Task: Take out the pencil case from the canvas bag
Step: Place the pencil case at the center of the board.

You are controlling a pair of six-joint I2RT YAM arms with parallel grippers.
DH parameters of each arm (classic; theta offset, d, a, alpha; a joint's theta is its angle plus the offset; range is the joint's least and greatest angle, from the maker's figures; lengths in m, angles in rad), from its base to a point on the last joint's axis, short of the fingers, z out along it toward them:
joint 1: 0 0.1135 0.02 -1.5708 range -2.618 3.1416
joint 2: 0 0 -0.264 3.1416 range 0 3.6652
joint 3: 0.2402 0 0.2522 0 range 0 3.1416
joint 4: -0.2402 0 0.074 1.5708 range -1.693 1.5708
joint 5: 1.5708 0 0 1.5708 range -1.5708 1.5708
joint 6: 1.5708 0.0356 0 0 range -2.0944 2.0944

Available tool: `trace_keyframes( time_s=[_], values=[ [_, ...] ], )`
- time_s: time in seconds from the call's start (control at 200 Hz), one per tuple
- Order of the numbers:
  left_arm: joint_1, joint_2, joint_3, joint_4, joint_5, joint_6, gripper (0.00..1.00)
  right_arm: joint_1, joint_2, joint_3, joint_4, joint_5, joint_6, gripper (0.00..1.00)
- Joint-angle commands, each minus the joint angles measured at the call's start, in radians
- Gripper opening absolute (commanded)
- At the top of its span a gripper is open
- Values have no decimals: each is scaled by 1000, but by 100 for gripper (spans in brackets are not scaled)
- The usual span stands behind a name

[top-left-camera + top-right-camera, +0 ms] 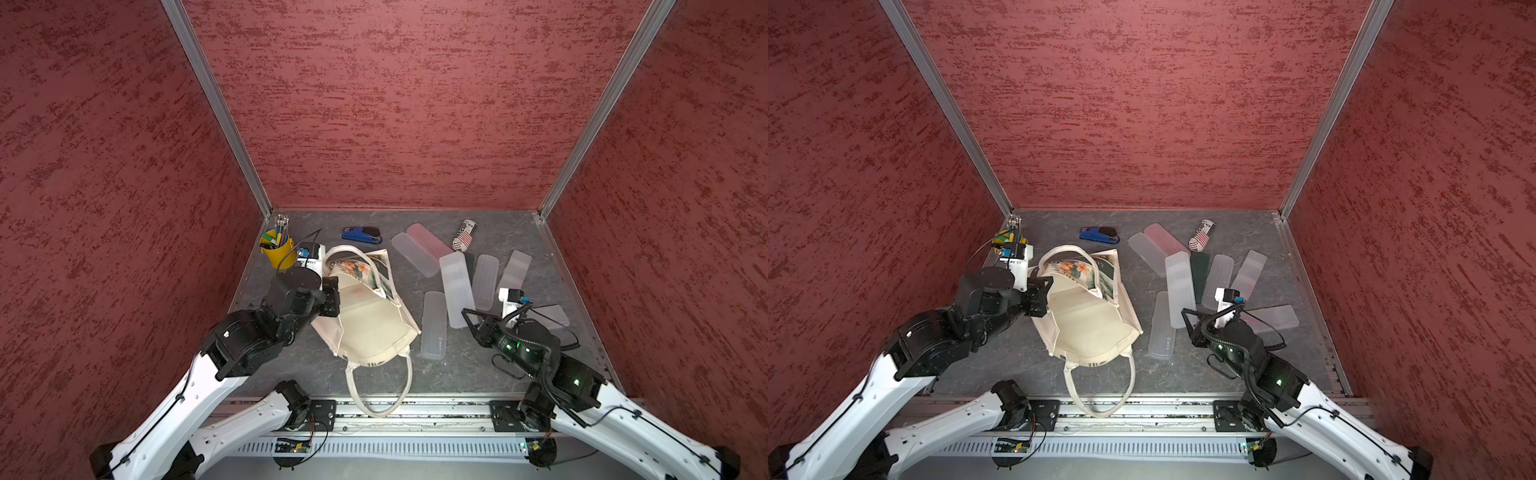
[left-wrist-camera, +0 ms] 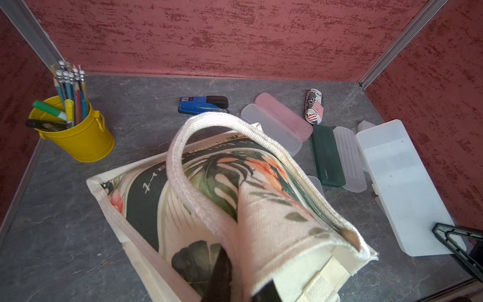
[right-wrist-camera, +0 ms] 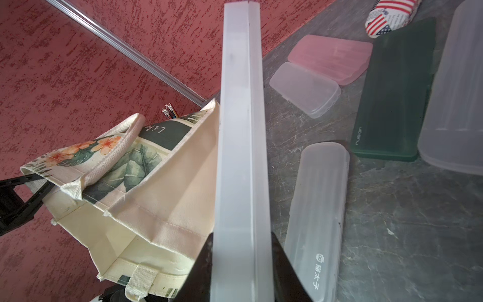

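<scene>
The cream canvas bag (image 1: 374, 328) with its leaf-and-flower print lies left of centre in both top views (image 1: 1088, 328), mouth open upward. My left gripper (image 1: 332, 299) is shut on the bag's upper rim and holds that side lifted; in the left wrist view, printed fabric (image 2: 261, 209) fills the space between its dark fingers (image 2: 219, 274). My right gripper (image 1: 471, 320) is shut on the near end of a long frosted white pencil case (image 1: 456, 291). That pencil case (image 3: 240, 130) is outside the bag, just right of it, and runs away from the jaws.
Several other frosted cases, a pink one (image 1: 428, 241) and a dark green one (image 2: 328, 157) lie scattered on the right. A flag-print pouch (image 1: 464, 235) and a blue stapler (image 1: 362, 235) sit at the back. A yellow pencil cup (image 1: 276, 247) stands back left. A bag handle (image 1: 380, 390) drapes over the front rail.
</scene>
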Motion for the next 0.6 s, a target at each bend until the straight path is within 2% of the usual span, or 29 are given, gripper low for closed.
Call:
trace_keyframes(
  time_s=[0.0, 0.175, 0.255, 0.416, 0.591],
  values=[
    [25, 1, 73, 2, -75, 32, 0, -5, 31, -27, 147, -29, -36, 3],
    [39, -17, 40, 0, -112, 3, 0, -5, 142, -3, 164, -46, -65, 3],
    [49, -29, 28, 18, -82, 6, 0, -5, 176, -9, 199, -69, -63, 3],
    [55, -26, 45, 25, -62, 12, 0, -6, 262, -32, 312, -100, -46, 3],
    [58, -15, 32, 48, -25, 12, 0, -6, 450, -10, 470, -97, -98, 3]
  ],
)
